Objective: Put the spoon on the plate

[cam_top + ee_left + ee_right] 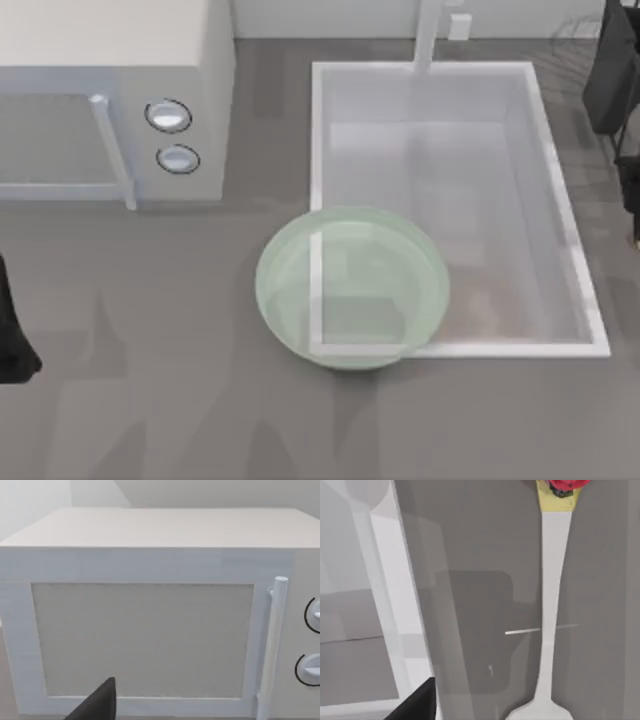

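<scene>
Plate (352, 288) sits mid-counter, overlapping the sink's (570, 250) front-left corner. Spoon (551, 605) lies on the counter under the right wrist. Finger state of both grippers: cannot tell.

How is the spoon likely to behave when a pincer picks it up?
The spoon looks rigid and probably light: its handle is thin and straight. Lying flat on the counter, it offers little height to grip, and its smooth finish may slip. Rolling seems unlikely.

Seen from above, the table (150, 400) spreads out with microwave (110, 90) far left and sink (450, 200) at right. The left wrist camera faces the microwave door (142, 640) close up. The right wrist camera hangs close over the spoon (551, 605).
</scene>
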